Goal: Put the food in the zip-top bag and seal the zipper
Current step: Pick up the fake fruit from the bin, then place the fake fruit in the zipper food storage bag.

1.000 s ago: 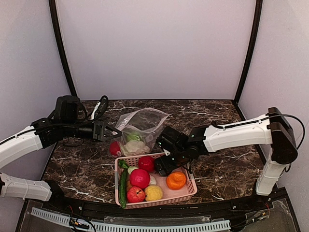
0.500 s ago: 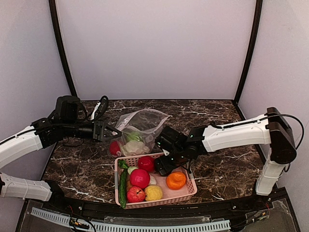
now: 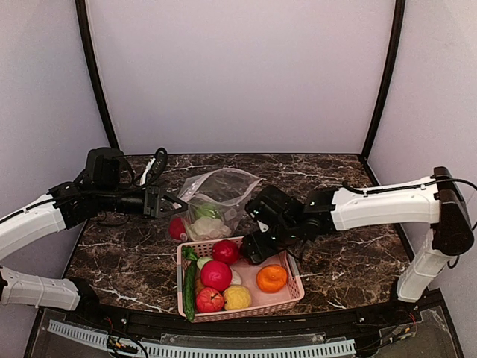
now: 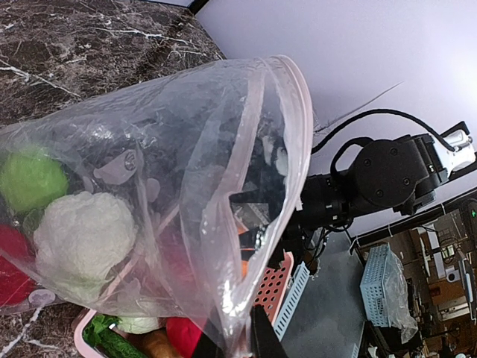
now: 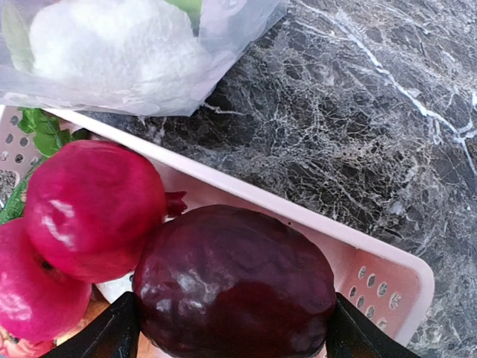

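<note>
A glossy, dark purple ball is pinched between the black fingers of the right hand, one finger pressed to each flank of its smooth, faintly dimpled skin. The ball is held over the far side of a pink plastic basket with slotted walls, just beside a round magenta fruit with a small crown. More food is seen in the basket: a red ball, a red-green apple, a knobbly yellow piece, an orange ball and a long green cucumber along the left wall.

The left hand is closed on an edge of the zip-top bag near its mouth; the clear, crinkled film is held upright, its mouth gaping toward the right arm. The zipper, a thin pinkish strip, is seen curving round the open mouth, unsealed. Through the film a matt green ball, a pale, bumpy cauliflower and a red piece are seen low in the bag. The bag's bottom rests on the dark, white-veined marble surface, just behind the basket.
</note>
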Tool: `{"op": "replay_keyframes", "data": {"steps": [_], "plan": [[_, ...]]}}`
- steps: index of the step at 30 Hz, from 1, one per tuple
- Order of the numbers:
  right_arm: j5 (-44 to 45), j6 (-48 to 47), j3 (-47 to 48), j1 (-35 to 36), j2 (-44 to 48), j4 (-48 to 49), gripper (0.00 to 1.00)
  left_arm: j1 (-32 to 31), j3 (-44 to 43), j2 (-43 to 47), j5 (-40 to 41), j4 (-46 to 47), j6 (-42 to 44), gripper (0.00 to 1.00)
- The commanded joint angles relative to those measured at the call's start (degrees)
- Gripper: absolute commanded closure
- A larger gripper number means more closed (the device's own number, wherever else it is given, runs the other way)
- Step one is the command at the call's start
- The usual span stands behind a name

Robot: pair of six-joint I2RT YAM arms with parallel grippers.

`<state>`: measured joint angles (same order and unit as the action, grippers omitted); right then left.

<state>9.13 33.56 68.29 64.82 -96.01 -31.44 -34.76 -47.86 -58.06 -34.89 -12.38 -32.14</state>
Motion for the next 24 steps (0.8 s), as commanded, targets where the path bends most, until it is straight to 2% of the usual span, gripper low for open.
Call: {"op": "replay_keyframes", "data": {"steps": [1, 11, 15, 24], "plan": [[1.24, 2.59, -2.61, -0.29, 5.08, 0.12, 0.23, 0.27, -1.43, 0.49, 0.37, -0.2, 0.53, 0.99], [3.67, 5.81, -4.5, -0.23, 18.1, -0.27, 0.24, 0.31, -0.86, 0.46, -0.18, 1.64, -0.11, 0.99], [3.81, 5.61, -2.71, -0.35, 21.68, 3.44, 0.25, 0.3, -0.47, 0.76, -0.45, 2.48, -0.29, 0.99], [2.78, 3.9, 5.4, 0.22, 18.74, 10.2, 0.27, 0.29, -0.3, 1.86, -0.38, 2.25, -0.03, 0.99]]}}
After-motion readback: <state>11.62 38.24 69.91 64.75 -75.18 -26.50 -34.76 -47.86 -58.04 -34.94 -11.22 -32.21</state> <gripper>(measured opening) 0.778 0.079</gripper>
